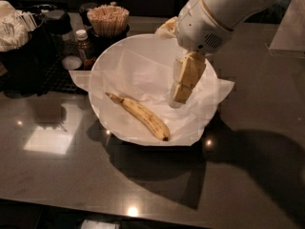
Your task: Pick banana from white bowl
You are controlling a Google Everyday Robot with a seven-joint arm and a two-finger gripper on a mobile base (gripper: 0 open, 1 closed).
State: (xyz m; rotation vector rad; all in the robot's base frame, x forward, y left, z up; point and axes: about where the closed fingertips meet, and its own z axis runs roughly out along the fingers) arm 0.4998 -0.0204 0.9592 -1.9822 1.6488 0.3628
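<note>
A slim yellow banana (142,115) with brown speckles lies diagonally in the front left part of the white bowl (106,58), on the crinkled white paper lining. My gripper (177,98) hangs from the white arm over the bowl's right half, pointing down, its pale yellow fingers (188,76) well above the paper. It is to the right of the banana and a short way apart from it, holding nothing.
A dark counter carries the bowl. At the back left stand a cup of wooden stir sticks (109,19), a small brown bottle (84,43), a dark caddy (28,56) and a bunch of white napkins (12,30). A clear sheet stand (289,27) is at the far right.
</note>
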